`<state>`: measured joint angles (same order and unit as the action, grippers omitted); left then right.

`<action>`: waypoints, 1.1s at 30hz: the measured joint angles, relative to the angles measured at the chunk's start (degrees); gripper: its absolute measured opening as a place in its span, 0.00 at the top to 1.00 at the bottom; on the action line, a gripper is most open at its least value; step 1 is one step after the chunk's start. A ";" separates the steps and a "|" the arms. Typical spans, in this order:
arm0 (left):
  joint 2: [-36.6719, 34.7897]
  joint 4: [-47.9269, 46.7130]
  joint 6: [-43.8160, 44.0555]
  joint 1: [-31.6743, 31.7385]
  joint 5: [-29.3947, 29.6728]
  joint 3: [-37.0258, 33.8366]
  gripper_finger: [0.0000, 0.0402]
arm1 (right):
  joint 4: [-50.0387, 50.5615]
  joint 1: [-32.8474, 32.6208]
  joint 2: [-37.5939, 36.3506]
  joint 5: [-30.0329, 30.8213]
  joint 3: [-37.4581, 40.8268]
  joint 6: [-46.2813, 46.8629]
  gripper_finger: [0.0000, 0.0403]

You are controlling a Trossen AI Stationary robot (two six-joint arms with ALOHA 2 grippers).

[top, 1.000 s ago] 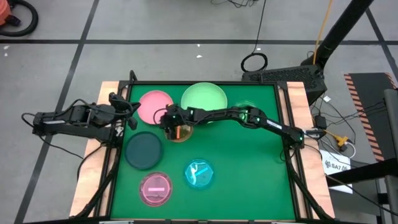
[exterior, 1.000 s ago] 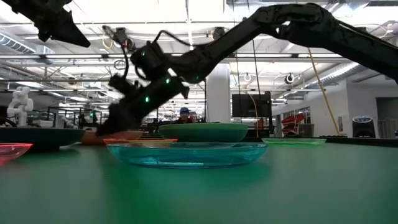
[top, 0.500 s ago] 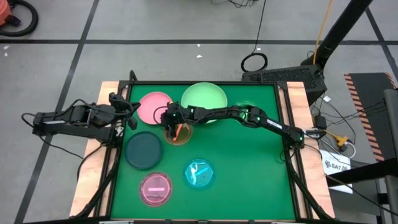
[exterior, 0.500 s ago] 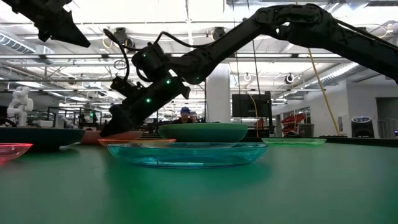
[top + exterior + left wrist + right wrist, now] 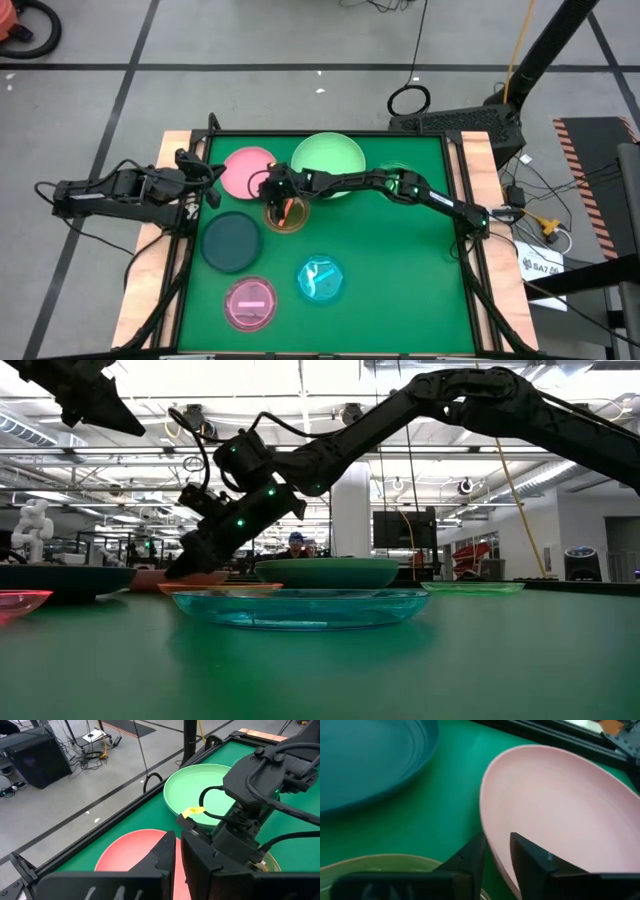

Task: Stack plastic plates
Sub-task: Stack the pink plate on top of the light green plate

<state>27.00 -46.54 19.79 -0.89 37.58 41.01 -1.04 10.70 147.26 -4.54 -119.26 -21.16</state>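
Observation:
My right gripper [image 5: 270, 193] [image 5: 497, 855] reaches across the table from the right and is closing on the medium pink plate [image 5: 245, 168] [image 5: 560, 810]. It hangs over the small amber plate [image 5: 290, 217] [image 5: 380, 865]. The large light-green plate [image 5: 328, 160] lies by the far edge, with the dark teal plate [image 5: 232, 241] left of centre. Nearer lie the cyan plate [image 5: 320, 280] and the magenta plate [image 5: 250, 302]. A small green plate [image 5: 397, 170] shows partly under the right arm. My left gripper [image 5: 210, 185] [image 5: 177, 855] waits shut at the table's left edge. My right gripper has the pink plate's rim [image 5: 490, 847] on the side next to the amber plate, one finger [image 5: 532, 857] inside the plate and one [image 5: 470, 857] outside. The fingers slant down from the table's right. The plate looks level on the table [image 5: 195, 576].
All plates rest bottom-down on the green mat [image 5: 400, 260], which has bare room on its right half. Black rails [image 5: 475, 160] border the mat. The right arm [image 5: 400, 188] spans the far middle of the table above the light-green plate's near rim.
My right gripper has closed further while its fingertips stayed at the pink plate's rim. No plate has visibly moved.

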 joint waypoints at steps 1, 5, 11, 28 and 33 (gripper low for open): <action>0.00 0.00 0.00 0.00 0.00 0.00 0.91 | -0.02 -0.02 0.00 -0.02 0.00 -0.65 0.82; 0.00 0.02 0.00 0.00 0.00 0.00 0.91 | -0.01 0.00 0.00 -0.04 0.00 -1.18 0.92; 0.00 0.02 0.10 -0.01 0.00 0.00 0.91 | -0.51 -0.18 0.00 0.01 0.00 -4.91 0.98; -0.02 0.10 0.96 -0.02 0.02 0.00 0.91 | -3.02 -1.36 -3.57 -0.19 0.00 -18.09 1.00; -0.02 0.11 1.02 -0.02 0.00 0.00 0.91 | 2.19 -1.94 -8.46 0.95 0.00 -18.11 1.00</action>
<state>26.98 -46.44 20.82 -0.91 37.59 41.01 1.15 8.75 138.80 -3.59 -119.26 -39.27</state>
